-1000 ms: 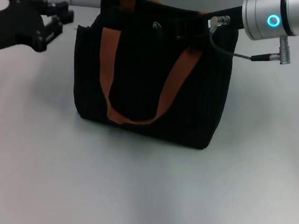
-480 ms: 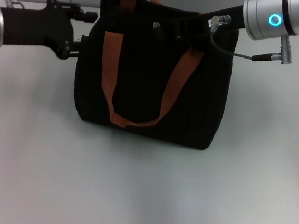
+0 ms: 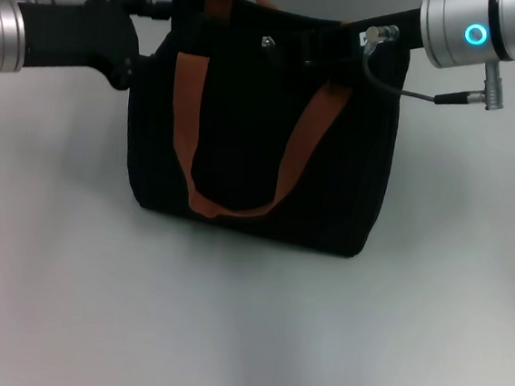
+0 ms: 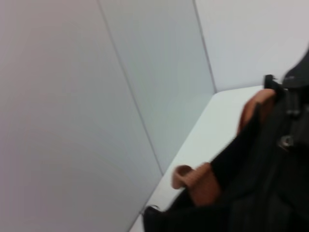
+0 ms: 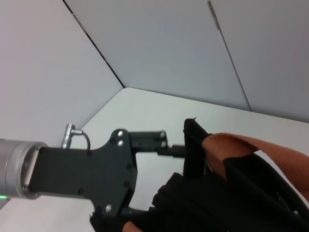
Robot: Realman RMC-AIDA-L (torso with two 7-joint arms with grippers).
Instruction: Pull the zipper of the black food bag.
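Observation:
The black food bag [image 3: 245, 128] stands upright in the middle of the table, with orange-brown strap handles [image 3: 185, 113] hanging down its front. The silver zipper pull [image 3: 268, 42] sits on the top edge, a little left of centre. My left gripper [image 3: 149, 41] is at the bag's top left corner, open, with the bag's end between its fingers [image 5: 149, 140]. My right gripper [image 3: 325, 43] rests at the bag's top edge to the right of the pull, dark against the fabric. The bag also shows in the right wrist view [image 5: 217, 198] and the left wrist view [image 4: 260, 193].
The bag stands on a white table [image 3: 225, 336] with a pale panelled wall [image 5: 169, 43] behind it. A grey cable [image 3: 404, 93] loops off my right arm near the bag's right top corner.
My left arm has moved right, from clear of the bag to its top left corner. My right arm and the bag have stayed where they were.

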